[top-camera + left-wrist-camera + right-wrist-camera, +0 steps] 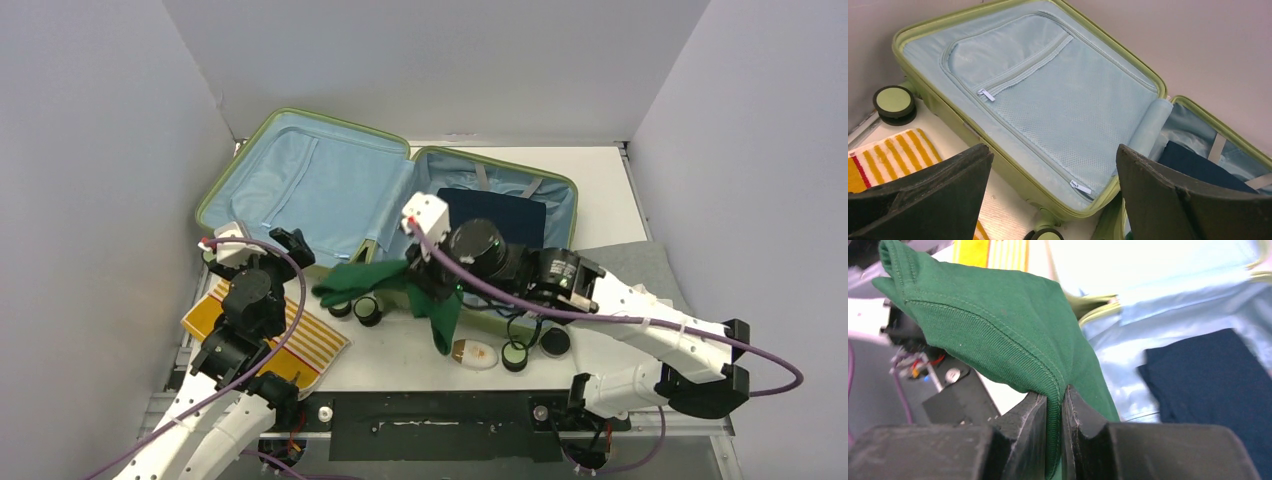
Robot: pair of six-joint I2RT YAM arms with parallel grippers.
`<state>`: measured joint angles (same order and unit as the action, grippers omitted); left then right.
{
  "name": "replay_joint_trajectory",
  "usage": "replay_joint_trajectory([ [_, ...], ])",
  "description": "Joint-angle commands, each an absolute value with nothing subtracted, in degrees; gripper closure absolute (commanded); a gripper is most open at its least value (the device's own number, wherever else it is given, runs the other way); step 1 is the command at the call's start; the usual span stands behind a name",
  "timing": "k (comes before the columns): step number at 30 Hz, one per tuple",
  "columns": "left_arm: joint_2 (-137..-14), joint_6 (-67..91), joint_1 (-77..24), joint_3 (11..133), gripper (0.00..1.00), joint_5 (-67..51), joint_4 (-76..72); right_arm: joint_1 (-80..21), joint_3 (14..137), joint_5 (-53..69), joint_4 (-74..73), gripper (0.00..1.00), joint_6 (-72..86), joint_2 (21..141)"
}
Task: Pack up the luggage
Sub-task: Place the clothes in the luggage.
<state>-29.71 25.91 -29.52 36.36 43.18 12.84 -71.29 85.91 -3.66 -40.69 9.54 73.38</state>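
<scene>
The luggage (300, 185) lies open on the table, a light-green shell with pale blue lining. Its zipped mesh lid (1073, 100) leans at the back left. A folded navy cloth (495, 215) rests in the right half. My right gripper (425, 280) hovers over the luggage's front edge near the hinge, shut on a green garment (375, 278) that hangs down from it. In the right wrist view the green garment's hem (998, 325) is pinched between the jaws of the right gripper (1055, 395), with the navy cloth (1208, 375) beyond. My left gripper (1052, 149) is open and holds nothing, near the lid's front edge.
A yellow striped cloth (300, 340) lies at the front left under the left arm. A small white and brown bottle (475, 353) lies near the front edge. The luggage's black wheels (367, 310) stick out in front. A grey cloth (640, 265) lies at the right. Walls enclose three sides.
</scene>
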Motion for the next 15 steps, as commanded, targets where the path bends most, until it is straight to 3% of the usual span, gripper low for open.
replay_joint_trajectory([
  [1,-28.2,26.7,-29.4,36.1,0.07,46.3,11.7,-64.6,94.1,-8.7,-38.9,1.0,6.0,73.0],
  [9,-28.2,27.0,-29.4,35.9,0.08,45.5,11.3,-53.5,94.4,-20.4,-32.5,1.0,-6.2,76.5],
  [15,-27.3,27.7,-29.7,35.4,0.07,45.0,10.7,-46.8,83.9,-17.7,-19.6,1.0,-22.7,77.1],
])
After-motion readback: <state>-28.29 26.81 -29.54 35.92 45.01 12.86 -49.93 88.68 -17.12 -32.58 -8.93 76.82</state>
